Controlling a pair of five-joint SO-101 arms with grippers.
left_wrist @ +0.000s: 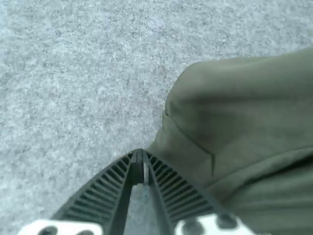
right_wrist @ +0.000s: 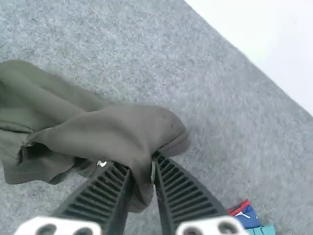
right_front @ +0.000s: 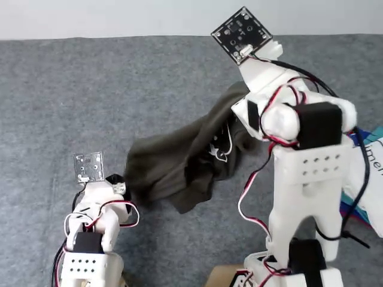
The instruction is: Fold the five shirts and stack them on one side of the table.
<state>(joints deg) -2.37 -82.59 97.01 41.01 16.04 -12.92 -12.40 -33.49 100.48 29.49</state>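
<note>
Working on the olive shirt (right_front: 179,161), bunched near the middle of the grey table (right_front: 60,89), raised at one end and trailing down onto the surface in loose folds at the other. Pinching the raised end in the right gripper (right_wrist: 141,166), jaws closed on a thin pinch of cloth. Resting the left gripper (left_wrist: 141,155) at the low edge of the shirt, touching it or just beside it, jaws pressed together with no cloth showing between them.

Judging this as spreading the shirt flat, with no fold begun yet. Looking, for a clean result, like opening the left jaws and taking one corner of the low hem while holding the raised end high. Then drawing the two ends apart slowly, letting the folds fall out before lowering. Watching the cloth in the right jaws: gripping only a thin pinch, and so risking a twisted shirt on laying down. Keeping the pull away from the coloured garment (right_front: 366,179) lying at the table's edge beside the right arm, avoiding dragging one cloth over the other.
</note>
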